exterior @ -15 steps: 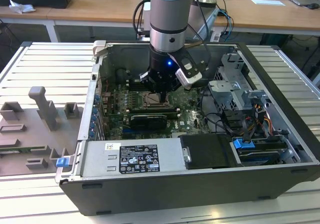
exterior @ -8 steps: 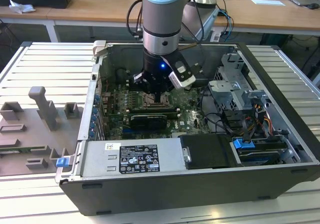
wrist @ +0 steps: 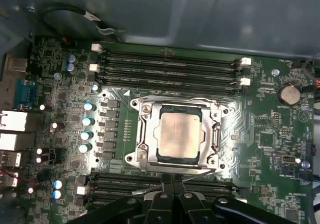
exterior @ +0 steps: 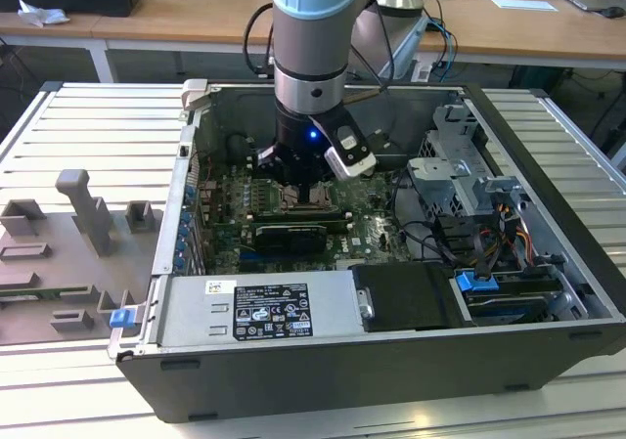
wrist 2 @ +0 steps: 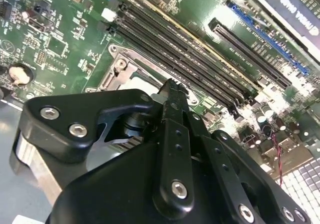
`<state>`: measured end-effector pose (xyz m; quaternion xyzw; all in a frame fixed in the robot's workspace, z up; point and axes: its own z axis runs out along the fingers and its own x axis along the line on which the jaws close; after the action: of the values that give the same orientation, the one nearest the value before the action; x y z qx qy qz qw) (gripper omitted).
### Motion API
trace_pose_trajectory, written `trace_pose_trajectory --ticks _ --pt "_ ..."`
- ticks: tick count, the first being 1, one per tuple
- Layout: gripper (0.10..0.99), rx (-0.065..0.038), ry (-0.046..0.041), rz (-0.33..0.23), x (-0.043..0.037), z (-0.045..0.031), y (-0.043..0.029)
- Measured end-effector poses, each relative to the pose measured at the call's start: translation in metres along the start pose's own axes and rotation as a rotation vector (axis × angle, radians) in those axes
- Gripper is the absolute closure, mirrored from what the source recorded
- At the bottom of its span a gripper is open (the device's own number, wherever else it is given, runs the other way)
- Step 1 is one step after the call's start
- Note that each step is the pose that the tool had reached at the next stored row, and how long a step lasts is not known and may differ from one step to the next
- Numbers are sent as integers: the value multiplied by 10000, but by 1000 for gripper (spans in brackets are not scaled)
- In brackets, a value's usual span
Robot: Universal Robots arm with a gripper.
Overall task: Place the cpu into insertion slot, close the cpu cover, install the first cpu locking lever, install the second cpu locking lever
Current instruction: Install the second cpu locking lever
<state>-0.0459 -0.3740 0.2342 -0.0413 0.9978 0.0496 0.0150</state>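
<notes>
The cpu (wrist: 176, 133) is seen lying flat in the insertion slot (wrist: 141, 134), in the middle of the green board (wrist: 270, 149). The cpu cover (wrist: 176, 103) is folded down around it, so the pale square shows through the cover's open middle. A thin silver lever (wrist: 200, 173) is seen along one edge of the slot, and its end sticks out a little. Long black memory slots (wrist: 170, 67) are lined up on two sides of the slot. In the first wrist view the gripper (wrist: 173, 180) is placed just beside the slot's edge, with its black fingers (wrist: 165, 184) pressed together and nothing held between them. In the exterior view the gripper (exterior: 301, 187) is lowered into the open computer case (exterior: 548, 224), right over the slot. Inside the case a black card (exterior: 290, 235) is seen nearer than the slot, and a silver power box (exterior: 254, 310) is set along the near wall. Wires and drive bays (exterior: 460, 165) are packed at the exterior view's right.
</notes>
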Motion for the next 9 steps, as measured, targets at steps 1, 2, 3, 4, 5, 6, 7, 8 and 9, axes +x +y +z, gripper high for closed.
trace_pose_trajectory --ticks 1,2,3,4,5,6,7,8,9 --pt "980 -24 -2 0 10 8 0" --pt "980 -50 -4 2 19 16 -1" --pt "980 -75 -9 1 33 25 0" --pt "980 -92 -13 0 49 29 -2" --pt "980 -142 -27 2 82 33 -14" --pt "980 -183 -33 0 94 35 -35" --pt "980 -266 -40 4 110 32 -79" --pt "980 -367 -50 8 125 30 -106" --pt "980 -452 -56 11 145 30 -112"
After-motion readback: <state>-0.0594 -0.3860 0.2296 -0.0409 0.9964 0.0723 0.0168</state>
